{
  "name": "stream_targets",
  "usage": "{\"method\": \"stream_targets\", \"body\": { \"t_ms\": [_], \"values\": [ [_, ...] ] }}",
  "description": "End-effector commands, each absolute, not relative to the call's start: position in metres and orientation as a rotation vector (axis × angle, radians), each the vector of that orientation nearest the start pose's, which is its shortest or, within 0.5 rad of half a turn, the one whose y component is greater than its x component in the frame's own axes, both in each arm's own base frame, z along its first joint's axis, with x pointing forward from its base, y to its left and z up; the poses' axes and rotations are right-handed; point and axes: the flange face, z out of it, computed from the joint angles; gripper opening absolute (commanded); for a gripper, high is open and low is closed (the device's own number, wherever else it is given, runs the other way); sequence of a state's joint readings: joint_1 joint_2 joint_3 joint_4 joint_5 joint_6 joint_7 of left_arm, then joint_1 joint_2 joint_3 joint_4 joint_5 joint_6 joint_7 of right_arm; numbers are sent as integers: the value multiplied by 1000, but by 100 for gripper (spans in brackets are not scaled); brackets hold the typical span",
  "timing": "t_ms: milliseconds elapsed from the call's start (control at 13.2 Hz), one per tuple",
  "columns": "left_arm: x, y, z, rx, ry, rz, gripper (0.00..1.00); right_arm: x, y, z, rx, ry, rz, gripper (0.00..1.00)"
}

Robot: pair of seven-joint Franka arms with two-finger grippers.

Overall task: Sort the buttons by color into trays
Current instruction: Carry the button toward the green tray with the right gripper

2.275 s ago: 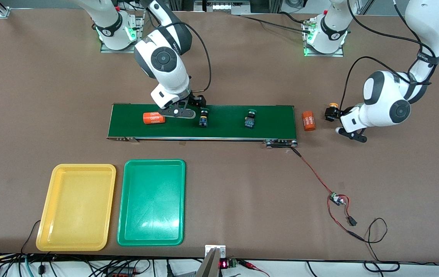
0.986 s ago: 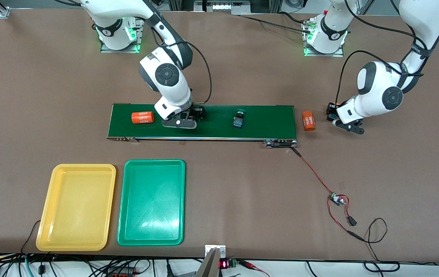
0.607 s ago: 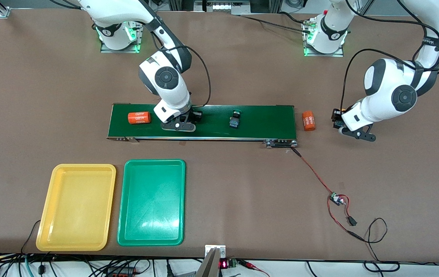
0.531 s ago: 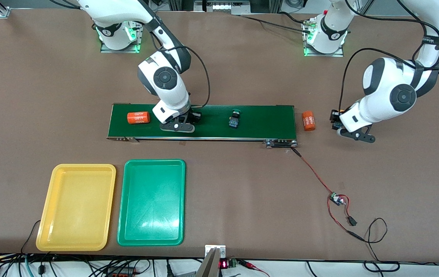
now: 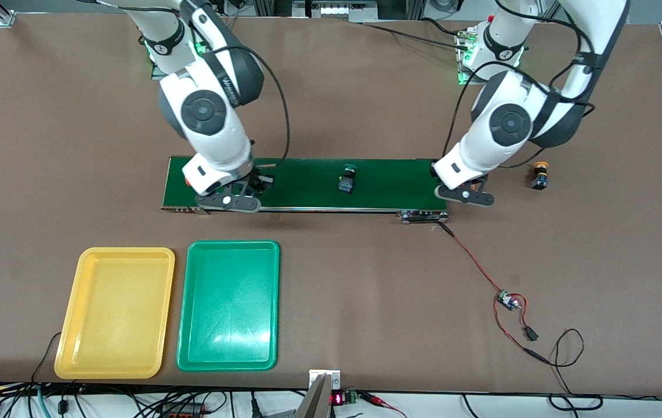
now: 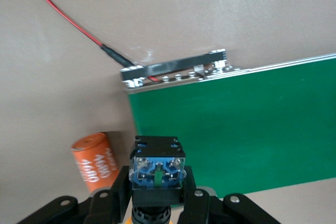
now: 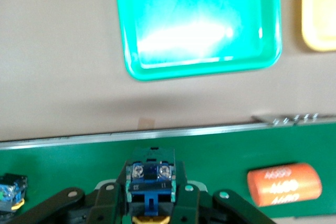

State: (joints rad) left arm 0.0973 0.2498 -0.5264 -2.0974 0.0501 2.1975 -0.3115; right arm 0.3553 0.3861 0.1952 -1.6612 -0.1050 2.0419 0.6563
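**Two buttons gripped, trays still bare**

The yellow tray (image 5: 115, 313) lies at the right arm's end of the tabletop. The green tray (image 5: 229, 305) sits just beside it. Both are nearer the front camera than the conveyor belt (image 5: 389, 183).

The right gripper (image 5: 232, 197) hangs over the belt's end, fingers clamped on a held button (image 7: 151, 179) whose cap shows only a yellow sliver. An orange cylinder (image 7: 283, 184) lies on the belt beside it. If the cap is yellow, the yellow tray lies toward the front camera and the right arm's end from this gripper, and the right arm is the nearer one.

A green-capped button (image 5: 347, 177) rests mid-belt.

The left gripper (image 5: 463, 194), over the belt's other end, is closed on a second held button (image 6: 157, 169), cap hidden.

A yellow-capped button (image 5: 539, 174) stands on the tabletop.
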Motion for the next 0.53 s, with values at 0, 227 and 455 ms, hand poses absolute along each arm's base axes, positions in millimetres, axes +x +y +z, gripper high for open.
{"method": "stream_targets", "body": {
  "t_ms": [0,227,455],
  "values": [
    [520,-251,296,-3202,147,212,0,617,304,382,-3133,-67,-72,0],
    [522,-277,283,-3224,102,234,0,672,251,367,-3092,-265,-119,0],
    [520,-285,274,-3234,73,238,0,702,218,351,-3060,-335,-208,0]
  ]
}}
